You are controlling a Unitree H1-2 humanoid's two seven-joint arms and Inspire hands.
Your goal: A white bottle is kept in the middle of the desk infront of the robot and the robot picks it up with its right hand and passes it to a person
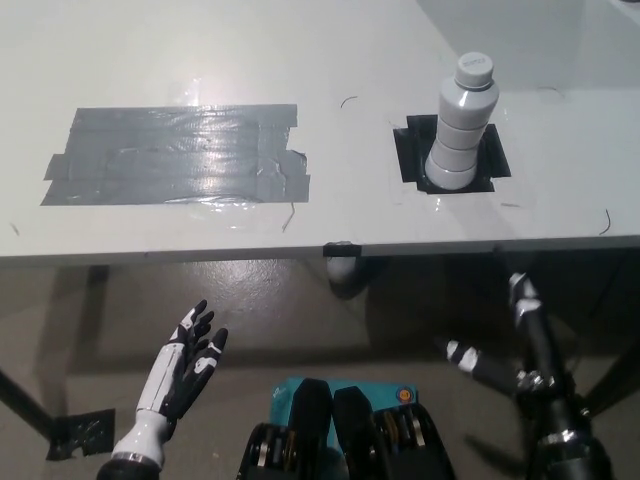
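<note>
My right robot hand (520, 345) sits low at the bottom right, below the tabletop (330, 60) edge, and it's hard to read: black against dark floor, only a couple of pale-tipped fingers (462, 355) stick out clearly, spread apart w/ nothing btwn them, so it's released and empty. The wrist and forearm run off the bottom right corner, cut by the frame. My left robot hand (190, 355) rests at the lower left, also under the tabletop edge, white w/ black palm side, fingers apart and pointing up, grasping nothing; its forearm is cut off at the bottom edge. The white bottle (463, 125) stands upright on the tabletop to the right of centre, cap on, ribbed body, its base on a black square patch (412, 150); part of that patch is hidden behind the bottle, and the cap lettering is too small to make out. Both robot hands are well apart from it. To the left on the tabletop is a wide patch of grey tape (180, 155), strips overlapping, shiny w/ glare in the middle. The tabletop is pale grey-white w/ a few thin dark marks; a small dark clip-like bit (341, 247) sits at its front edge. Below is a dull brownish floor, w/ a dark table leg (25, 400) at the far left.
</note>
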